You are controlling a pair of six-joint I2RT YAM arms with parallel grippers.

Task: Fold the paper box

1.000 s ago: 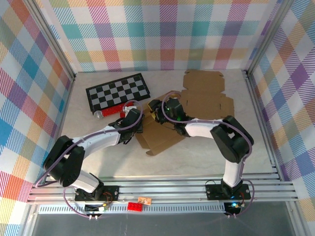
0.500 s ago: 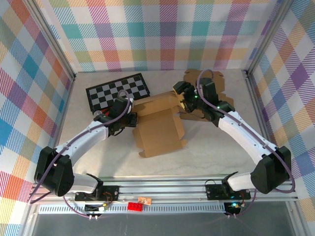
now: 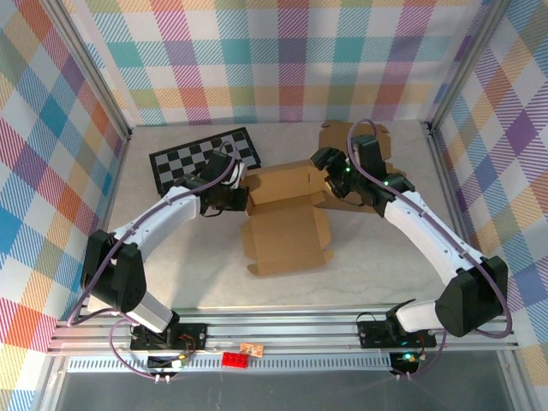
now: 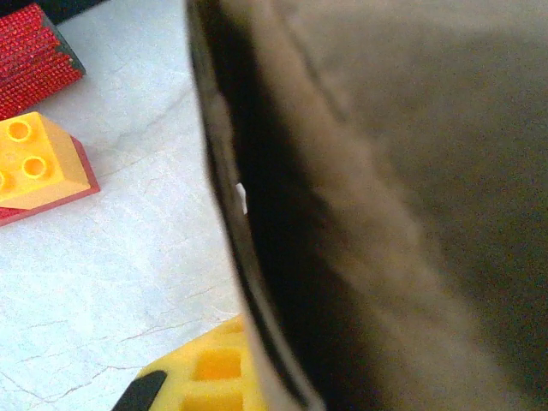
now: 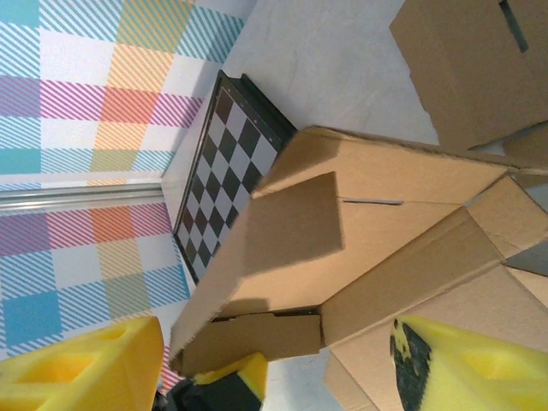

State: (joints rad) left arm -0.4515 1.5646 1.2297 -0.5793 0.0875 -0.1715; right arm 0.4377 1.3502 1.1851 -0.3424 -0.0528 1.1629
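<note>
The brown paper box lies opened out mid-table, its rear panel and side flaps raised. My left gripper is at the box's left rear flap. In the left wrist view that flap is a blurred brown sheet running down beside one yellow finger; the other finger is hidden behind it, so the jaws look shut on the cardboard. My right gripper hovers by the right rear corner. It is open, with its yellow fingers wide apart before the raised walls of the box.
A second flat cardboard blank lies at the back right. A checkerboard sits at the back left, with a yellow brick and a red brick near it. Aluminium frame rails border the table.
The right arm swung from the box's left-centre to its right rear corner. The left gripper moved toward the back. The box went from lying flat to having its rear panel raised.
</note>
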